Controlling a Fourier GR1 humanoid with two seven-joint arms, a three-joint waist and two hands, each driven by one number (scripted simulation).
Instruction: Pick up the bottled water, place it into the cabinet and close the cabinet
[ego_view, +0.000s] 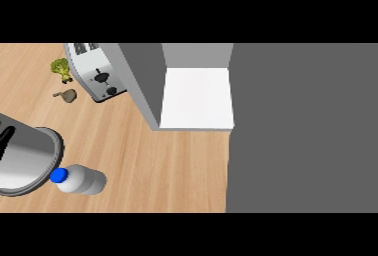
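No hands or forearms anywhere in the head view, so no telling how either stands, spread or curled, and nothing to measure the bottle against.

Left to right on the wooden counter (170, 165):

Large steel pot (26, 160) at the left edge, cut off by the frame, with a dark handle or lid part showing at its top left.

Bottled water (83, 180) just right of the pot, touching or nearly touching its rim, near the counter's front edge. Blue cap (58, 175) pointing left toward the pot, clear whitish body to the right of it. Lying down or seen from above: cannot tell.

Farther back along the left side, small green vegetable, maybe broccoli (61, 70), and below it a little brown item (67, 95), too small to name.

Silver toaster (94, 72) right of those, tilted in the view, two dark knobs on its face, up against the grey cabinet side.

Cabinet (198, 97) at centre back: open, grey left wall, white shelf floor visible inside, nothing seen on it. Well apart from the bottle, back and to the right.

Big flat grey panel (303, 130) filling the right side from back to front edge, most likely the cabinet door swung open, hiding the counter there.
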